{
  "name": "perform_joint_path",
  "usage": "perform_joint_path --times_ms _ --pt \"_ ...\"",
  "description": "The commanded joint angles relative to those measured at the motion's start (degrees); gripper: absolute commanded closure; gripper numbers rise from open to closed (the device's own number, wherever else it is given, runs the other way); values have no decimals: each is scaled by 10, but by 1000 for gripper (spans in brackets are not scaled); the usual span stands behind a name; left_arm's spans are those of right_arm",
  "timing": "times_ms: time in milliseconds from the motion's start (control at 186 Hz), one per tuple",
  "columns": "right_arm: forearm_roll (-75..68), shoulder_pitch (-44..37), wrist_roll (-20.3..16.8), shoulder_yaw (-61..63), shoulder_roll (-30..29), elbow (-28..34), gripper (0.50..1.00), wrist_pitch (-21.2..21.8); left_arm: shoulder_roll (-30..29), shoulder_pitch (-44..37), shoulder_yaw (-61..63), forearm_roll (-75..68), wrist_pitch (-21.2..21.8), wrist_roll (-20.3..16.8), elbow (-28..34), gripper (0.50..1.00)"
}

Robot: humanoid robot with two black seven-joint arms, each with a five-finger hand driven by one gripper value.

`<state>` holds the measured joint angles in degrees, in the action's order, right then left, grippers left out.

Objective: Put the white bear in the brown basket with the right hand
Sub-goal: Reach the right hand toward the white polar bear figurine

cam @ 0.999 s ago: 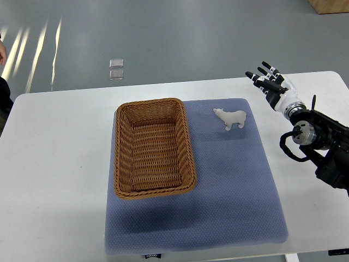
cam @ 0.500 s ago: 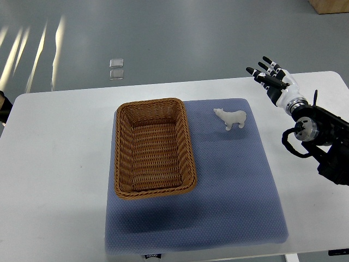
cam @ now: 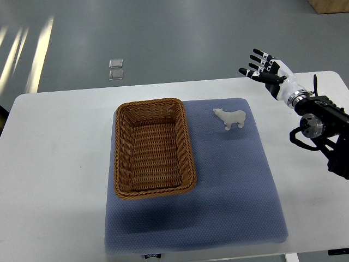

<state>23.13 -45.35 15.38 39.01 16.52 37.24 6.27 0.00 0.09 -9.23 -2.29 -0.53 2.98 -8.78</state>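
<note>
A small white bear [cam: 231, 118] stands on the blue mat [cam: 229, 180], to the right of the brown wicker basket [cam: 153, 147]. The basket is rectangular and holds nothing. My right hand [cam: 263, 69] hovers above the table's far right, up and to the right of the bear and well apart from it. Its fingers [cam: 255, 61] are spread and hold nothing. Its arm comes in from the right edge. No left arm shows.
The mat lies on a white table [cam: 54, 164]. Grey floor lies beyond the far edge, with a small square plate [cam: 115, 69] set in it. A wooden corner [cam: 329, 5] shows at the top right.
My right hand has risen and drifted toward the far edge, its fingers still spread. The bear and basket have not moved. The person at the left edge has left the view.
</note>
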Motion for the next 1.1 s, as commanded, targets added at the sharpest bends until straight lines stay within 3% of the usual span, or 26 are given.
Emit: perform_joint_path --times_ms 0,306,430,634,1096 --pt "59 -2 2 0 0 3 574 13 0 0 0 0 0 0 0 500" --pt "272 -14 5 -3 22 13 574 74 0 0 1 1 0 0 0 500" --pt "351 -25 25 -29 45 24 574 92 0 0 1 1 0 0 0 500" --pt "402 -50 29 -105 77 65 574 92 0 0 1 1 0 0 0 500" --pt "482 -64 25 -180 84 65 579 85 0 0 1 0 0 0 0 500"
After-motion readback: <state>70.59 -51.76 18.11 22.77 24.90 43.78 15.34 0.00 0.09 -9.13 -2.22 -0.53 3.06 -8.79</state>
